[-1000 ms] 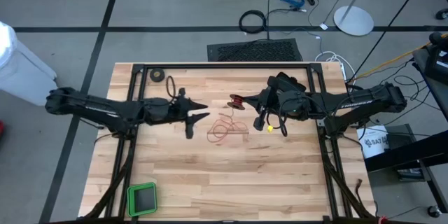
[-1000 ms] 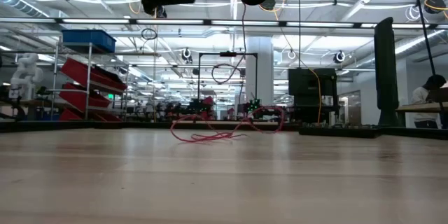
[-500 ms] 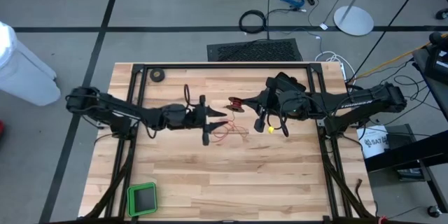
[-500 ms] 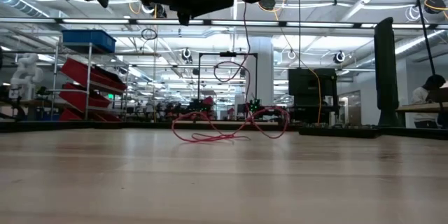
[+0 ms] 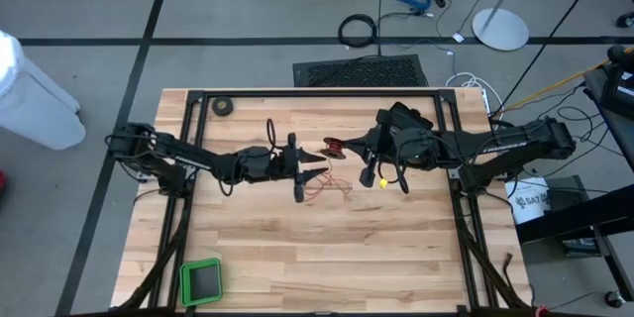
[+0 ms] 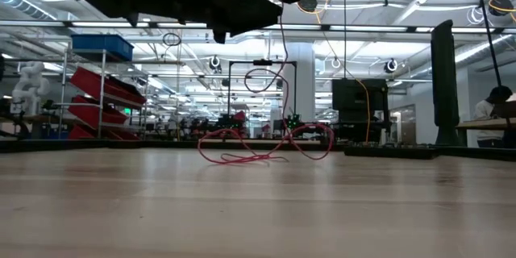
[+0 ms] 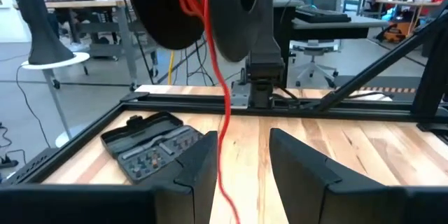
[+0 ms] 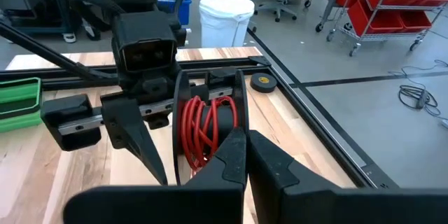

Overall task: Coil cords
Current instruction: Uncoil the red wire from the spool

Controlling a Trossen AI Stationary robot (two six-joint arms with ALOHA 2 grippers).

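Observation:
My right gripper (image 8: 246, 143) is shut on a small black reel (image 8: 206, 122) wound with thin red wire, held high above the table (image 5: 335, 145). From the reel a red strand (image 6: 282, 48) hangs down to a loose tangle of wire (image 6: 258, 149) lying on the wood. My left gripper (image 7: 241, 147) is open and level, close in front of the reel (image 5: 315, 162). The strand (image 7: 225, 126) runs down between its fingers, nearer one of them, and shows no touch. My right gripper pinches the rim of one of the reel's two flanges (image 8: 239, 115) between its two fingers. The fingers come from the table's right, slanting a little down. The reel is lifted clear, and its wire trails slack down to the table.
A black tape roll (image 5: 223, 107) lies at the far left corner, and a green box (image 5: 201, 280) sits near the front left. A dark tool case (image 7: 150, 143) lies by the right arm. Black frame rails (image 5: 317, 92) edge the table.
My left gripper has gone toward the table's right edge and down, up to the reel, so the hanging strand now runs between its open fingers. The right gripper and reel have kept still.

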